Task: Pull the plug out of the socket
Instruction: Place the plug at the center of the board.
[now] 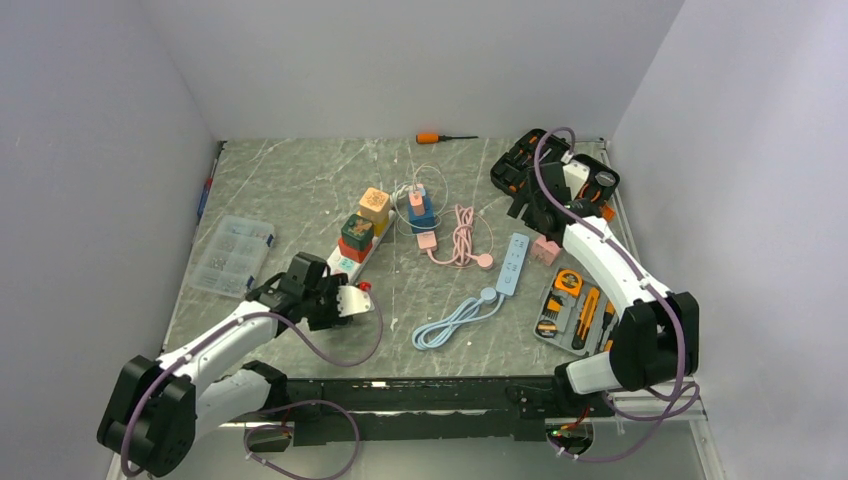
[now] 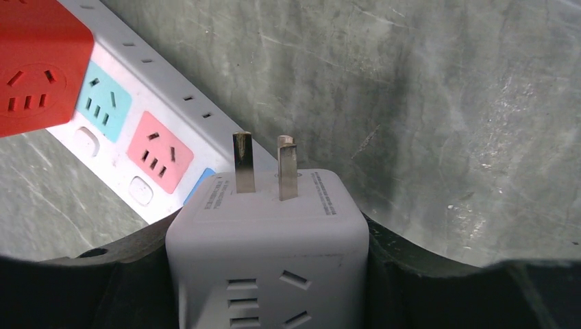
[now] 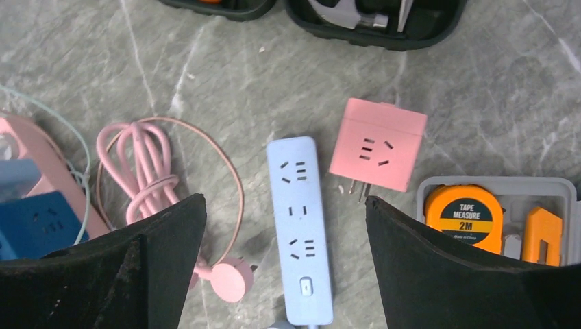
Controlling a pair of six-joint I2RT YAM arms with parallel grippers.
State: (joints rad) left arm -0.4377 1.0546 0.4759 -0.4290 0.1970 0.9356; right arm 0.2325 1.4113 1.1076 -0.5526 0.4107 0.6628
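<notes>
My left gripper (image 1: 349,300) is shut on a white cube plug (image 2: 267,240). The plug's three metal prongs (image 2: 244,162) are bare and clear of the socket. The plug hangs just off the near end of the white power strip (image 2: 159,148), which has pink and teal sockets. A red cube (image 2: 34,68) is plugged into that strip. In the top view the strip (image 1: 344,267) also carries a green cube (image 1: 357,231) and a tan cube (image 1: 374,204). My right gripper (image 3: 284,205) is open and empty above a blue power strip (image 3: 298,226).
A pink cube plug (image 3: 377,145) lies beside the blue strip, and a coiled pink cable (image 3: 147,171) lies to its left. A tool tray with a tape measure (image 3: 466,218) is at the right. There are also an open tool case (image 1: 555,170), a screwdriver (image 1: 440,137) and a clear parts box (image 1: 232,255).
</notes>
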